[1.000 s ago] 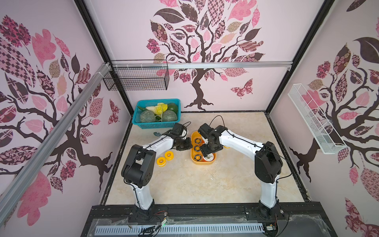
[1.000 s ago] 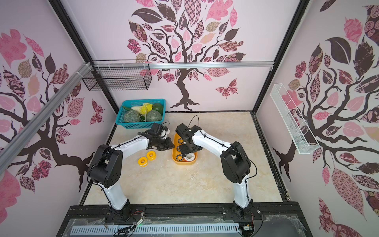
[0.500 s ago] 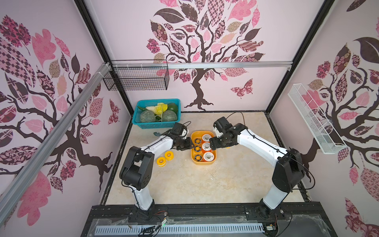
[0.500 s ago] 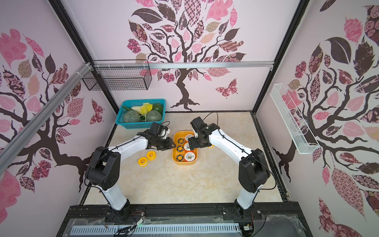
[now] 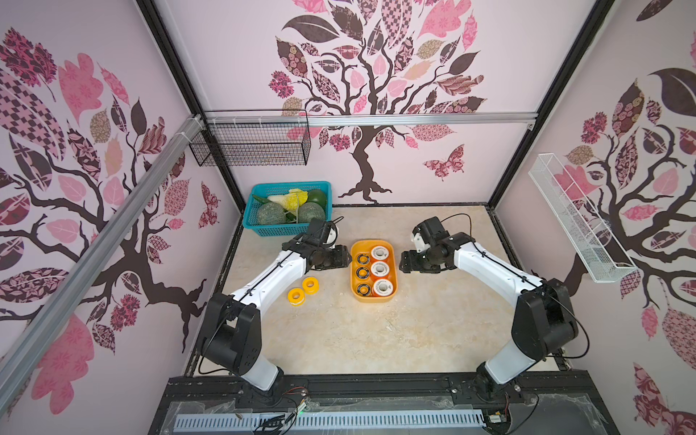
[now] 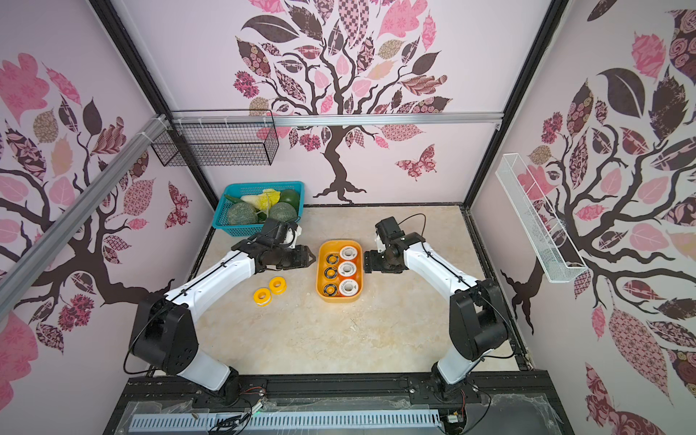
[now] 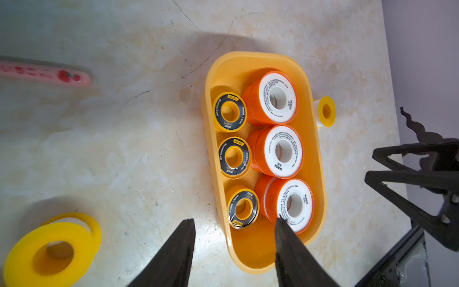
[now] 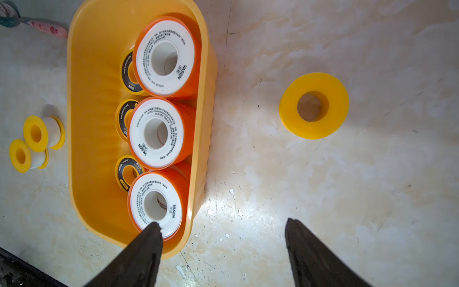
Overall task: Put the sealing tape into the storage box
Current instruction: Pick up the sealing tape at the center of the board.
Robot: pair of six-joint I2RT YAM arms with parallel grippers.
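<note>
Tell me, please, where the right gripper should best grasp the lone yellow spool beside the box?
Probably across the outer rim of the spool, coming down from above: it lies flat, hole up, apart from the box, with bare table round it. The right gripper hangs open close by.

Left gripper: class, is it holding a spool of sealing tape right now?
No. In the left wrist view the left gripper has its jaws apart, clamping nothing; the black-faced spool below them rests in the storage box.
</note>
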